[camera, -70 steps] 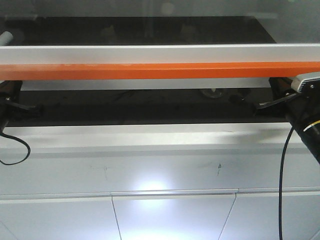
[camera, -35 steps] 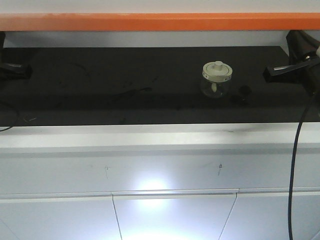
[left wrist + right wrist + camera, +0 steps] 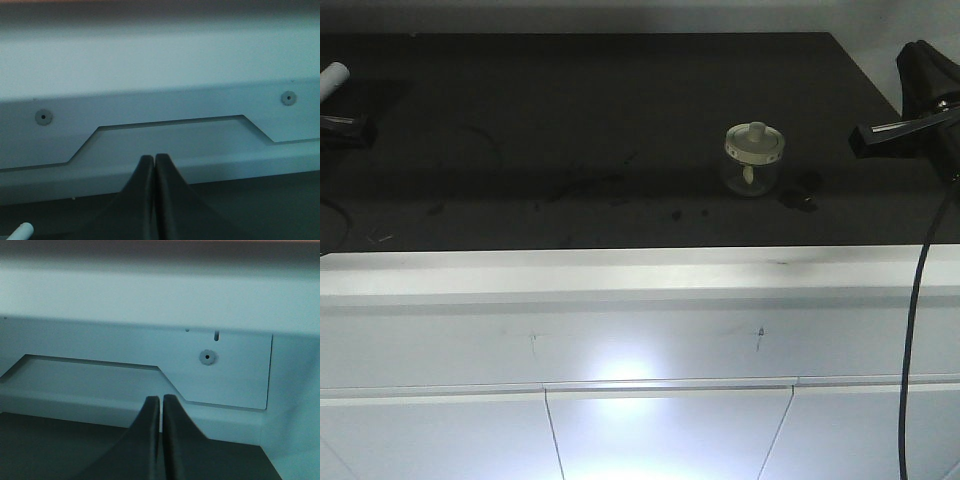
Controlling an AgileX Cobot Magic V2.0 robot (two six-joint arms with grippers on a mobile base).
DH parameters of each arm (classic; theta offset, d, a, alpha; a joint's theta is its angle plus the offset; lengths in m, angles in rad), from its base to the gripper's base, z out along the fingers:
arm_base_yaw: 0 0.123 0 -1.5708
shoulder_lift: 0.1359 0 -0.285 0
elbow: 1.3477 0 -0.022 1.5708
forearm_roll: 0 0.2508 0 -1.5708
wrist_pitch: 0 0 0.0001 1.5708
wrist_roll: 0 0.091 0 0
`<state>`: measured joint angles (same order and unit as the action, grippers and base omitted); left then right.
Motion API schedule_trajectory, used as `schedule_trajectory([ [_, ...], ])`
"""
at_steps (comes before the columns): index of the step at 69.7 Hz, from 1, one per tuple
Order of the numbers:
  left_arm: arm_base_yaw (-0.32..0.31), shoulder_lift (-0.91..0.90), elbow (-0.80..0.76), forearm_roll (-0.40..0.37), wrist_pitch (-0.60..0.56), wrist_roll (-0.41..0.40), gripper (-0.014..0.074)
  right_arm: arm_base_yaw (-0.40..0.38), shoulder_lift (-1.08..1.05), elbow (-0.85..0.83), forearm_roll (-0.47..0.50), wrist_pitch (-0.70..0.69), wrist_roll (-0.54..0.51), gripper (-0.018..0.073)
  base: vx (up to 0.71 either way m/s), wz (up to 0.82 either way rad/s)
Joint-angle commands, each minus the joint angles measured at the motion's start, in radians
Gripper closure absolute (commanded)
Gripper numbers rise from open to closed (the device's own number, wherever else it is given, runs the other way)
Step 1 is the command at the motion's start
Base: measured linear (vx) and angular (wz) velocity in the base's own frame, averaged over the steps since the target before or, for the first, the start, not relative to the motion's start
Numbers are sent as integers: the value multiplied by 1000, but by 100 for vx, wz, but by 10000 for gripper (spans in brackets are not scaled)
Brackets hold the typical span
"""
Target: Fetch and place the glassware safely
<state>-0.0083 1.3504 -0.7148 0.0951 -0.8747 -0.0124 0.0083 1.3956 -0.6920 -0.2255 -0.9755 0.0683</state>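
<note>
You are at the fetch step, and I judge the reach has not begun. The jar (image 3: 752, 160) stands upright on the black desk (image 3: 570, 110), right of centre and back from the front edge. Its lid (image 3: 753, 142) is seated on top, and nothing touches it.

Your right end effector (image 3: 860, 141) hangs to the jar's right, near the desk's right edge and well apart from the glass. Your left end effector (image 3: 153, 162) is far off at the left edge. Both are pinched closed and empty. In the left wrist view the fingers (image 3: 142, 195) press together, and in the right wrist view only a hairline slit shows between them. Neither wrist camera shows the jar; both face the pale back wall.

The right arm is the nearer one, so the next move looks like its job.
- Spread the jaws wide enough for the squat glass body and turn the wrist toward the jar.
- Come in low and close on the glass below the lid, not on the knob, since the lid may only be resting there.
- Don't mind the dark marks (image 3: 805, 192) just beside the jar on its right; they lie flat on the desk.

By count, you have:
- one jar with one lid
- two end effectors
- a couple of flat dark marks beside the jar
- one white cylinder end (image 3: 334, 77) at the far left
- a scatter of small scuffs on the desk, too faint to number
</note>
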Motion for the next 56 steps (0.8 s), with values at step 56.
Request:
schedule_trajectory([
  [56, -7, -30, -31, 329, 129, -277, 603, -4, -30, -29, -205, 128, 136, 551, 0, 0],
])
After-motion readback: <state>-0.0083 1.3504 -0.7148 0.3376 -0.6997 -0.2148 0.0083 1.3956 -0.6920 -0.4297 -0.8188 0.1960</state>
